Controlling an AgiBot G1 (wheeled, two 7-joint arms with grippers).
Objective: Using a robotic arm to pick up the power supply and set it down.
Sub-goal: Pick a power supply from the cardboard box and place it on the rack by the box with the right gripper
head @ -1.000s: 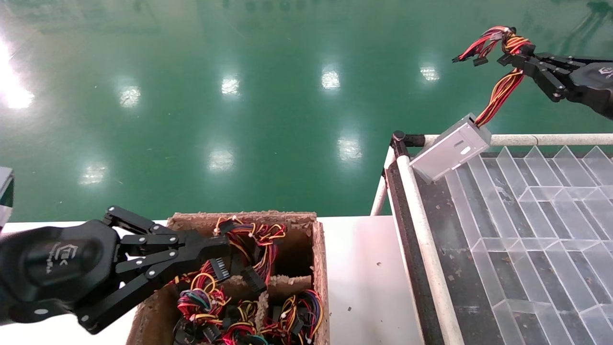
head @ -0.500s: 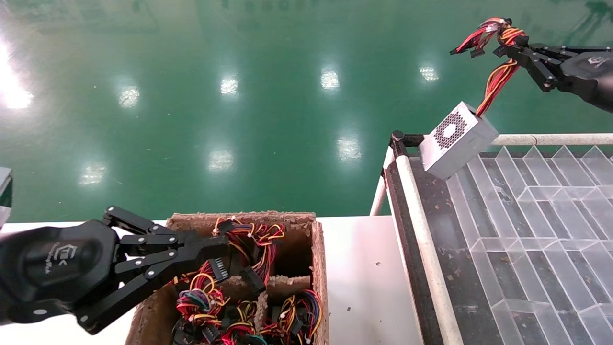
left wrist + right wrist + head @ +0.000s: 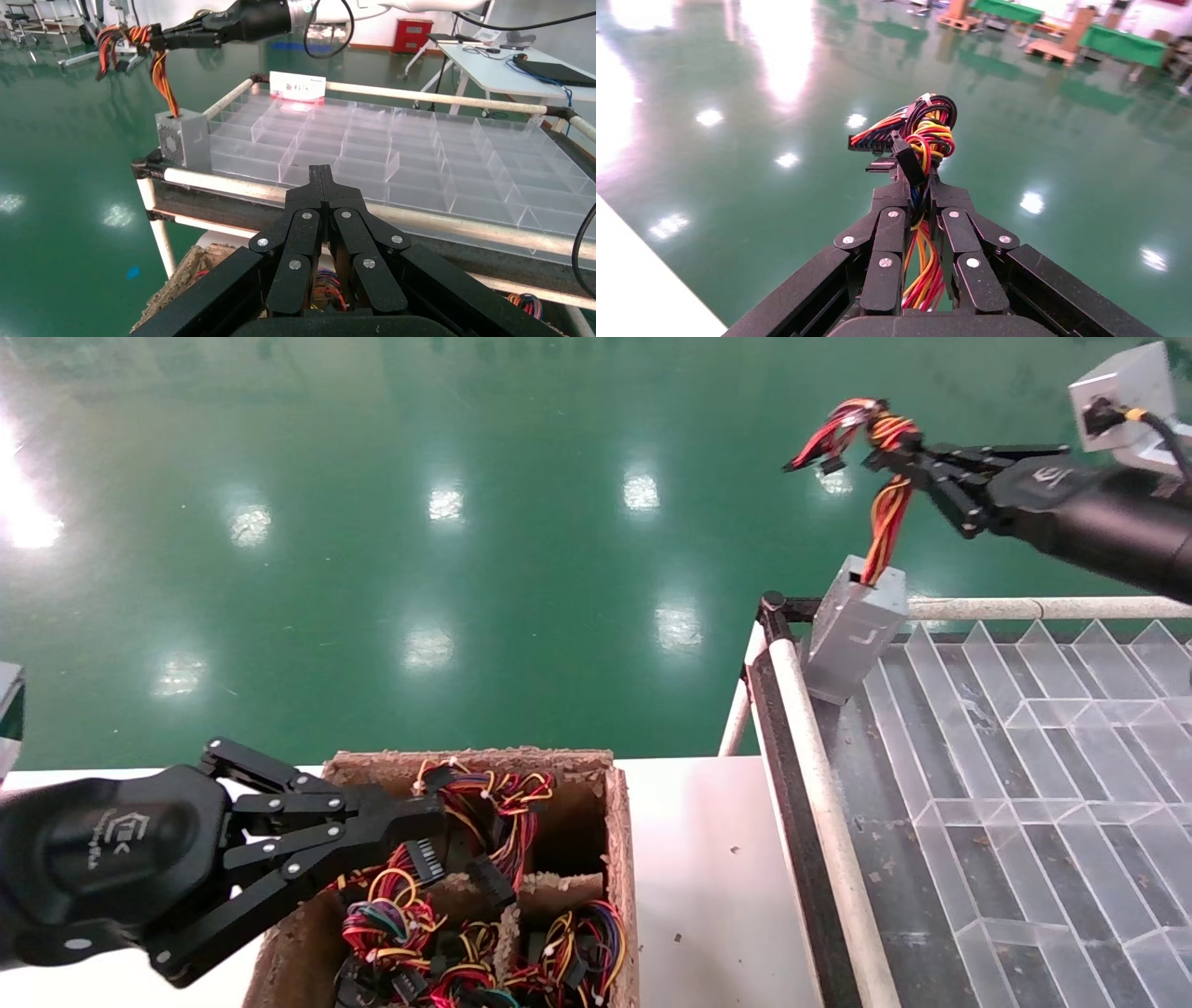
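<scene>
- Green glossy floor [image 3: 466, 570] fills the background, spotted with reflections of ceiling lights; a white table [image 3: 708, 859] lies below me and a trolley with white tube rails [image 3: 819, 784] stands to my right.
- My right gripper [image 3: 899, 453] reaches in from the upper right, fingers stretched leftward and closed on the wire bundle [image 3: 885, 495]. The right wrist view shows the red, yellow and orange wires pinched between the fingers [image 3: 891, 239], with black connectors bunched past the fingertips.
- From that bundle hangs the power supply [image 3: 852, 631], a silver-grey box tilted on end over the trolley's far left corner. I cannot tell whether its lower edge touches the divider tray [image 3: 1043, 747] of clear compartments.
- My left gripper [image 3: 410, 822] sits low on the left, palm toward the head camera, fingertips together over the rim of the brown fibre box [image 3: 619, 859]. The left wrist view shows its fingers [image 3: 309, 232] meeting with nothing between them.
- Coloured cable bundles [image 3: 447, 915] with black connectors fill that box's compartments.
- A white logo [image 3: 140, 826] marks my left palm; its small lettering is unreadable. A white card with red print [image 3: 297, 84] stands at the tray's far edge, also unreadable.
- A silver-grey wrist block [image 3: 1122, 393] with a black cable sits above my right forearm.
</scene>
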